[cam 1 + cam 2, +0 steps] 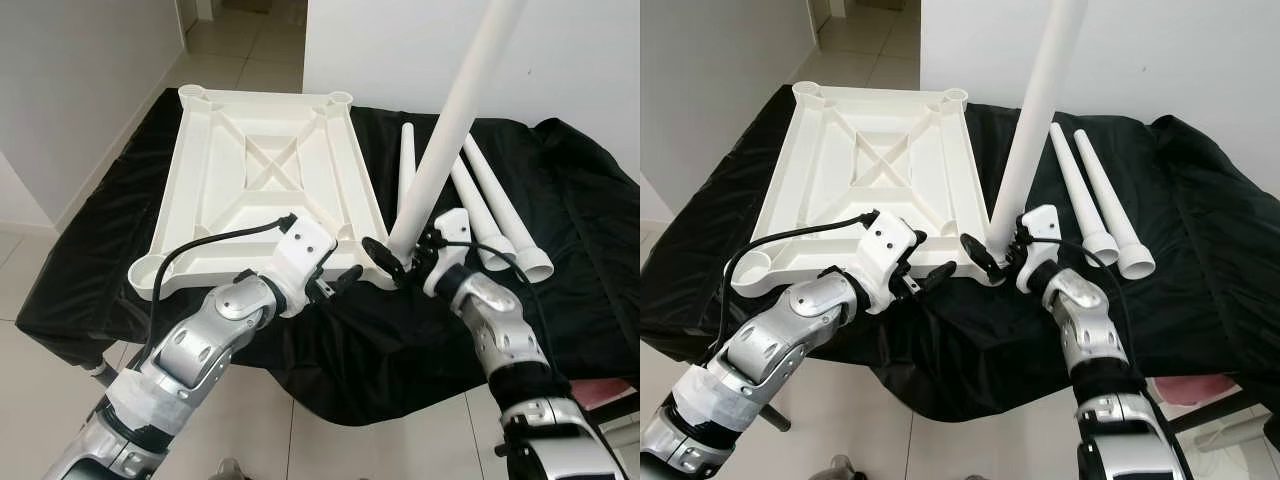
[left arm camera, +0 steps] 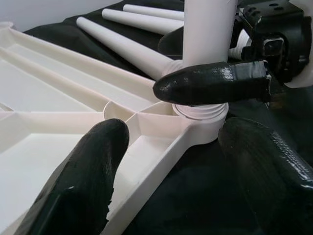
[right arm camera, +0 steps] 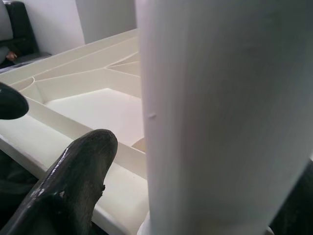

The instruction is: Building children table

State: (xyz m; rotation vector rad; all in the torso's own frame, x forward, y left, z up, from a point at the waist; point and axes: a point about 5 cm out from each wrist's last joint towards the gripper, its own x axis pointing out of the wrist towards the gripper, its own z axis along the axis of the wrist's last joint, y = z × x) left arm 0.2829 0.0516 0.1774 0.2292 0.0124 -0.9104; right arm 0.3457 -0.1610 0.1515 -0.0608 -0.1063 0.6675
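Note:
The white tabletop (image 1: pixel 250 160) lies upside down on a black cloth. One white table leg (image 1: pixel 450 120) stands tilted in the near right corner socket (image 2: pixel 200 115). My right gripper (image 1: pixel 400 255) is open around the base of that leg, with one black finger (image 2: pixel 210 83) across it just above the socket. My left gripper (image 1: pixel 345 277) is open at the tabletop's near edge, left of the socket; its fingers (image 2: pixel 88 181) straddle the corner rib. In the right wrist view the leg (image 3: pixel 220 117) stands close beside a finger (image 3: pixel 73 181).
Three loose white legs (image 1: pixel 500 205) lie side by side on the black cloth (image 1: pixel 580 230) to the right of the tabletop. A white wall stands behind, and tiled floor (image 1: pixel 250 50) runs off to the back left. The cloth hangs over the near edge.

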